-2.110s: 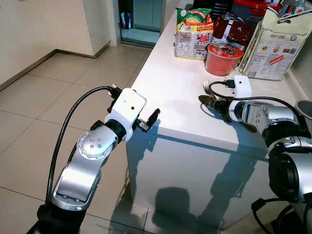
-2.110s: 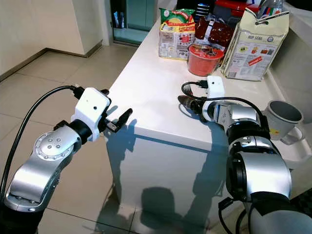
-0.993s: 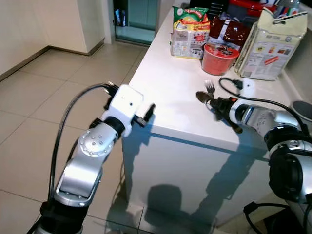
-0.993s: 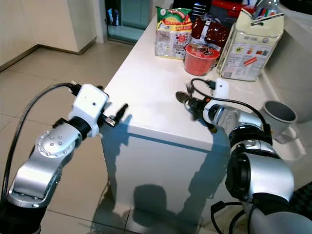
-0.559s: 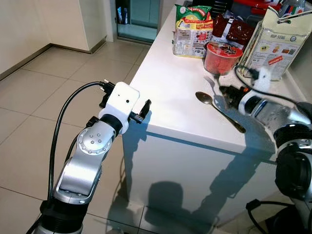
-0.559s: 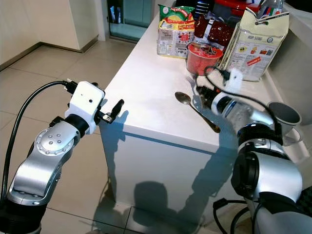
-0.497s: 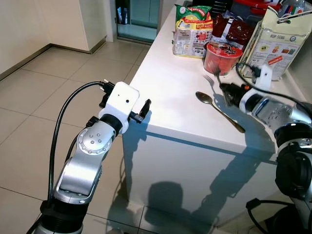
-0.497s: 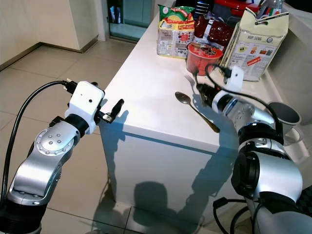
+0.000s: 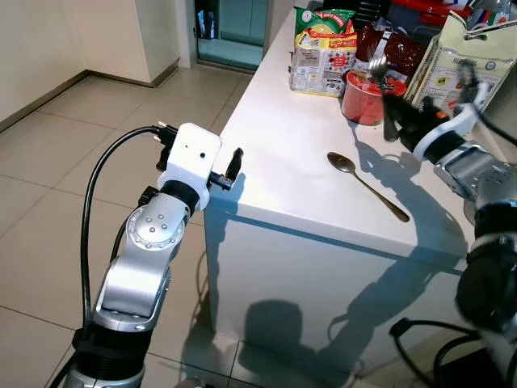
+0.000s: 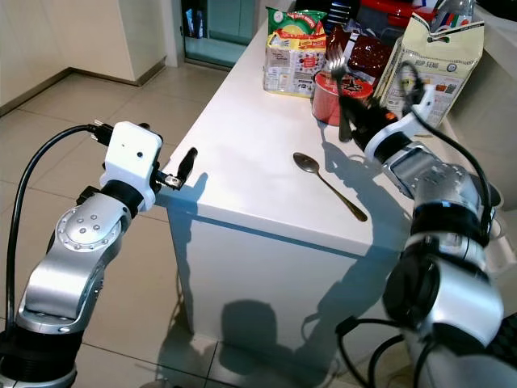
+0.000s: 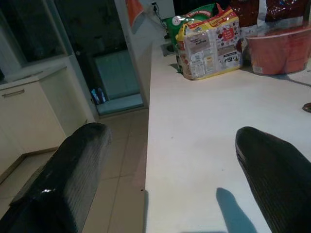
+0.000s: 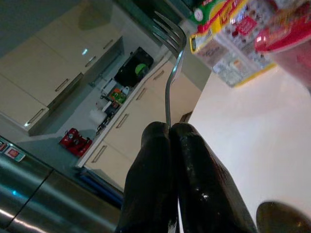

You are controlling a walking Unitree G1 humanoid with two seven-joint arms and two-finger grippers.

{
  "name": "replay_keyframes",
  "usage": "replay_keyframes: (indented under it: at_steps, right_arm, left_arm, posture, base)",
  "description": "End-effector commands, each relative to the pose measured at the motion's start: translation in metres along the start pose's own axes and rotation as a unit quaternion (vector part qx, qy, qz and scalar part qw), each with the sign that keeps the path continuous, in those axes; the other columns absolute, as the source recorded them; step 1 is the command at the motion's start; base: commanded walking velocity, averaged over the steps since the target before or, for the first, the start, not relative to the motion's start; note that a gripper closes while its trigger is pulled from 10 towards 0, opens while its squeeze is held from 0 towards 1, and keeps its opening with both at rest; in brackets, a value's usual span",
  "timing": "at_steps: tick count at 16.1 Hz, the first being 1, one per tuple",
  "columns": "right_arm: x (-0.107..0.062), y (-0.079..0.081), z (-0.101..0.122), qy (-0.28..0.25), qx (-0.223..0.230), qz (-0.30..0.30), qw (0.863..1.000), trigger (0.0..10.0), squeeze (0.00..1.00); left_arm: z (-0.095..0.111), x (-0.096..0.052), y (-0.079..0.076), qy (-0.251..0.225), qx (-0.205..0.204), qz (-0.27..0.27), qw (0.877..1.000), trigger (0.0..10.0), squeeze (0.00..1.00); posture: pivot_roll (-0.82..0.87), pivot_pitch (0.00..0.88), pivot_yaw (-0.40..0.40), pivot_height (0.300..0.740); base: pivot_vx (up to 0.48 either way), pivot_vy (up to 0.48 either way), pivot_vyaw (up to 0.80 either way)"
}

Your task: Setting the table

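The right hand [image 10: 346, 105] is clamped on a fork [image 10: 338, 58], held upright, tines up, above the tabletop [image 10: 250, 162] in front of the red cup [image 10: 325, 101]. The spoon [image 10: 327, 184] lies on the tabletop nearer its front edge, handle slanting toward the right corner. The left hand [image 9: 229, 168], fingers apart, hovers off the left edge

Left gripper [image 11: 170, 179] spread wide over white counter [image 11: 204, 121].

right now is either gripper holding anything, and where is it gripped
The right gripper is shut on a fork, pinching its handle with the tines pointing away from the fingers. The left gripper is open and holds nothing.
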State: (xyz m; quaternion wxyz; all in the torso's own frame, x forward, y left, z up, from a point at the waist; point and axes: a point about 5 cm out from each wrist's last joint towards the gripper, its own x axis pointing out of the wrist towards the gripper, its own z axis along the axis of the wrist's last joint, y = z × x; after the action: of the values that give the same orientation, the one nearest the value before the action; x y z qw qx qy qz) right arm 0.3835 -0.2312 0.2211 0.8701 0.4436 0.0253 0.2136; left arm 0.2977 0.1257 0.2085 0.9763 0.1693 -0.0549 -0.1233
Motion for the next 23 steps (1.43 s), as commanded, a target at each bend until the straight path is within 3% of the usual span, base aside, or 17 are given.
replay_keyframes:
  at_steps: [1, 4, 5, 6, 8, 12, 15, 19, 23]
  right_arm:
    - [-0.005, 0.004, 0.004, -0.012, 0.009, 0.013, 1.0, 0.0, 0.0]
    - [-0.005, 0.004, 0.004, -0.012, 0.009, 0.013, 1.0, 0.0, 0.0]
    - [-0.022, 0.019, -0.012, -0.028, -0.067, 0.014, 0.997, 0.0, 0.0]
    - [-0.046, 0.045, -0.038, -0.059, -0.165, 0.007, 0.985, 10.0, 0.0]
    - [-0.054, 0.06, -0.053, -0.086, -0.217, 0.006, 0.972, 10.0, 0.0]
    - [-0.064, 0.067, -0.073, -0.095, -0.176, -0.024, 0.979, 10.0, 0.0]
    - [-0.069, 0.071, -0.073, -0.106, -0.188, -0.038, 0.976, 10.0, 0.0]
    - [-0.059, 0.068, -0.072, -0.093, -0.238, -0.073, 0.964, 10.0, 0.0]
    - [-0.052, 0.063, -0.073, -0.087, -0.252, -0.092, 0.959, 10.0, 0.0]
  left_arm:
    - [0.001, 0.001, 0.001, -0.005, -0.007, 0.014, 1.0, 10.0, 0.0]
    - [0.001, 0.001, 0.001, -0.005, -0.007, 0.014, 1.0, 10.0, 0.0]
    - [0.0, -0.003, 0.0, -0.007, -0.029, 0.028, 0.999, 10.0, 0.0]
    - [-0.004, -0.009, -0.002, -0.005, -0.034, 0.03, 0.999, 10.0, 0.0]
    - [-0.007, -0.013, -0.002, 0.002, -0.033, 0.02, 0.999, 10.0, 0.0]
    - [-0.002, 0.001, 0.001, -0.003, -0.022, 0.013, 1.0, 10.0, 0.0]
    - [0.001, 0.008, 0.0, -0.008, -0.016, 0.003, 1.0, 10.0, 0.0]
    - [0.001, 0.016, 0.005, -0.014, -0.021, 0.012, 1.0, 10.0, 0.0]
    - [0.001, 0.018, 0.009, -0.021, -0.021, 0.022, 0.999, 10.0, 0.0]
  posture:
    - [0.06, 0.0, -0.102, 0.74]
    - [0.06, 0.0, -0.102, 0.74]
    - [0.05, 0.0, -0.099, 0.74]
    - [0.05, 0.0, -0.092, 0.74]
    - [0.04, 0.0, -0.078, 0.74]
    - [0.02, 0.0, -0.031, 0.74]
    - [0.01, 0.0, -0.012, 0.74]
    - [0.03, 0.0, -0.028, 0.74]
    - [0.04, 0.0, -0.048, 0.74]
  base:
    - [0.0, 0.0, 0.0]
    - [0.0, 0.0, 0.0]
    - [0.0, 0.0, 0.0]
    - [0.0, 0.0, 0.0]
    - [0.0, 0.0, 0.0]
    - [0.0, 0.0, 0.0]
    - [-0.08, 0.0, 0.0]
    - [-0.309, 0.0, 0.0]
    - [-0.318, 0.0, 0.0]
